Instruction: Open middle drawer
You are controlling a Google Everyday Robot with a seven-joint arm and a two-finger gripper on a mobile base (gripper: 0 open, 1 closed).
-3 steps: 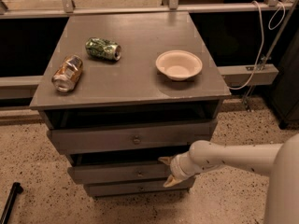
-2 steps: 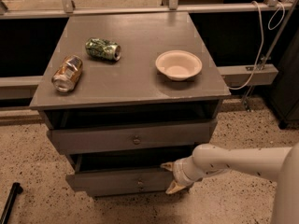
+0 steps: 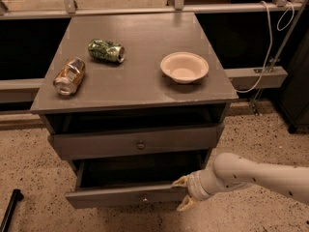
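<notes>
Moved since the earlier frame: middle drawer [image 3: 120, 195], front drawn further out from the cabinet, more of its dark shallow box exposed behind it. Gripper [image 3: 184, 193] has travelled with it and sits at the right end of the drawer front.

Item 1. Middle drawer. Grey-painted wood, flat front, small round centre knob [image 3: 144, 197]. Position: second tier, projecting well forward of the tier above. Judgement: task largely accomplished; a little more pull may remain to reach full extension.

Item 2. Gripper. One pale finger shows above the front's right end, one below it, the edge between them; it reads as hooked open over that edge, not on the knob. White arm [image 3: 256, 173] enters from the right. Risk, as a judgement: an off-centre pull could skew the drawer in its runners.

Item 3. Top drawer [image 3: 116, 143]. Grey front with its own knob, standing slightly proud of the carcass, a dark gap above it.

Item 4. Cabinet top [image 3: 140, 86]. Grey, matte. Bears: crushed green can [image 3: 106, 50], lying on its side, rear left; crushed copper-coloured can [image 3: 70, 75], on its side, near the left edge; shallow cream bowl [image 3: 184, 66], upright, right of centre. The two cans close together, the bowl well apart.

Item 5. Surroundings. Speckled floor [image 3: 29, 168]; metal rail [image 3: 145, 8] behind the cabinet; white cable [image 3: 263, 57] hanging at right; black object [image 3: 9, 209] at lower left, kind unclear.
</notes>
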